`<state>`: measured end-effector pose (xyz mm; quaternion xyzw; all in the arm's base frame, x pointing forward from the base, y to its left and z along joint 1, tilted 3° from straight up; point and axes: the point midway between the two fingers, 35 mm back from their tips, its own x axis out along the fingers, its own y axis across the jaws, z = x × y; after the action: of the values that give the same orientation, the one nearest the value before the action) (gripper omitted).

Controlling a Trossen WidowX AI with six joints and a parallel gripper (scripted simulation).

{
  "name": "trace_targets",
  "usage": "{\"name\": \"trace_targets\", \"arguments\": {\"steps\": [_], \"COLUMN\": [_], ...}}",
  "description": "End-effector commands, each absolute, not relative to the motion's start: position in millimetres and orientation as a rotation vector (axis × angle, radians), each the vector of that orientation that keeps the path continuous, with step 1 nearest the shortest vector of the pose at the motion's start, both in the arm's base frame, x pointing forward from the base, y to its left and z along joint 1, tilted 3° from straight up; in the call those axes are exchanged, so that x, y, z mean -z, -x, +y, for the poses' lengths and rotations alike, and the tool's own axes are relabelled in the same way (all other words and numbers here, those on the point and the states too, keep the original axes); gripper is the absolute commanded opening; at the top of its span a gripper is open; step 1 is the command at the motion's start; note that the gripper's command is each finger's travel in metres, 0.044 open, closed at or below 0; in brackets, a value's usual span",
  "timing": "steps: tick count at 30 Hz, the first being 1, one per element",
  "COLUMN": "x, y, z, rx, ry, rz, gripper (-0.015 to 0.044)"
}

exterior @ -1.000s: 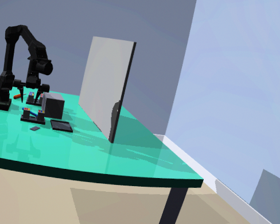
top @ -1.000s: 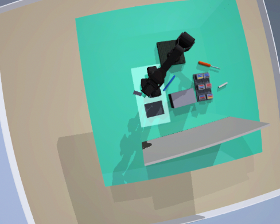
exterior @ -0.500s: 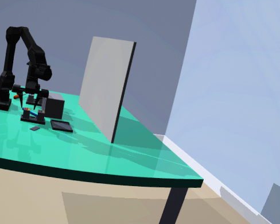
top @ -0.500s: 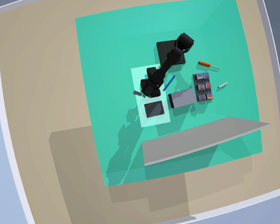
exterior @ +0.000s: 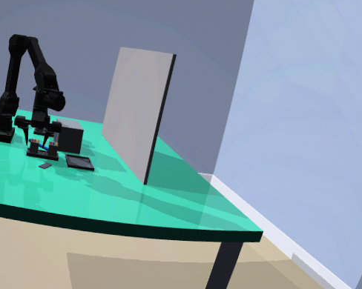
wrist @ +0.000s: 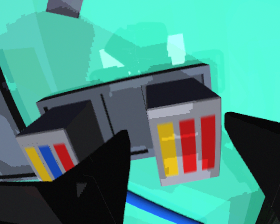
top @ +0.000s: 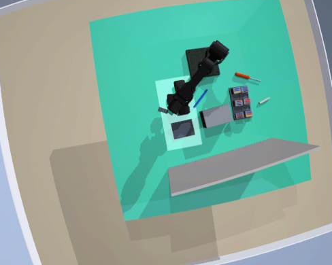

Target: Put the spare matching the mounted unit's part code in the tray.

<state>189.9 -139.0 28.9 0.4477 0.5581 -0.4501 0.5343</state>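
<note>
My gripper (top: pixel 175 107) (exterior: pixel 36 133) (wrist: pixel 176 127) is open and empty, above the pale mat (top: pixel 162 85) and left of the blue pen (top: pixel 201 98) (wrist: pixel 165 212). The dark tray (top: pixel 183 129) (exterior: pixel 79 162) lies empty on the mat, in front of the gripper. The grey mounted unit (top: pixel 216 115) (exterior: pixel 70 136) stands right of the tray; its back does not show. The rack of spares (top: pixel 241 102) (exterior: pixel 42 154) is beyond it. The wrist view shows a spare with yellow, red and red stripes (wrist: pixel 188 143) between my fingers' line of sight, and one with yellow, blue and red stripes (wrist: pixel 46 160) to its left.
A tall grey panel (top: pixel 241 166) (exterior: pixel 136 110) stands upright on the green table (top: pixel 125 67) in front of the tray. A small grey card (top: pixel 162 110) (exterior: pixel 44 165) lies left of the gripper. An orange screwdriver (top: pixel 242 75) lies behind the rack and a white cylinder (top: pixel 264 100) lies right of it.
</note>
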Motion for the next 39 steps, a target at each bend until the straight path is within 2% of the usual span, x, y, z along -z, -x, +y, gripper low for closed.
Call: {"name": "trace_targets", "arguments": {"steps": [1, 10, 16, 22, 26, 39], "x": [-21.4, -15.9, -17.2, -17.2, -17.2, -41.6], "y": [-188.1, -187.2, -187.6, -187.6, -187.6, -190.8], "z": [-138.6, -137.9, -137.4, -137.4, -137.4, -139.8], "rx": [1.073, 1.073, 1.073, 1.073, 1.073, 1.073], "ry": [-1.061, -1.061, -1.067, -1.067, -1.067, -1.065], "rz": [1.333, 1.333, 1.333, 1.333, 1.333, 1.333], "gripper": [0.0300, 0.0300, 0.0143, 0.0103, 0.0000, 0.0000]}}
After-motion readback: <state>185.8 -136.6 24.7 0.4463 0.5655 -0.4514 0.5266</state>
